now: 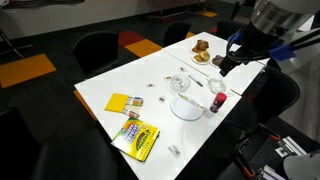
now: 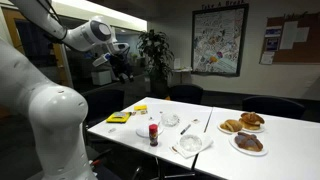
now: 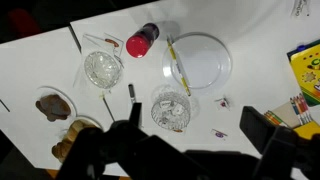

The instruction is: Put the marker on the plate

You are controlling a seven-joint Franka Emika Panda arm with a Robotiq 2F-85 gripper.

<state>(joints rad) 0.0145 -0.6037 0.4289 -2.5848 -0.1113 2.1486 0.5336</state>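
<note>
The white round plate (image 3: 205, 55) lies on the white table and shows in both exterior views (image 1: 187, 110) (image 2: 192, 146). A thin yellow marker (image 3: 177, 66) lies slanted over the plate's rim, partly on the table. A short dark pen-like thing (image 3: 131, 91) lies on the table between two glass bowls. The small red can (image 3: 142, 40) stands beside the plate. My gripper (image 3: 195, 140) hangs high above the table, open and empty, well away from the plate (image 1: 230, 60) (image 2: 122, 62).
Two clear glass bowls (image 3: 103, 68) (image 3: 172, 108) stand near the plate. Dishes with brown food (image 3: 53, 106) (image 1: 200, 50) sit at one end of the table. A crayon box (image 1: 137, 138) and a yellow pad (image 1: 120, 102) lie at the opposite end. Small scraps (image 3: 222, 102) dot the table.
</note>
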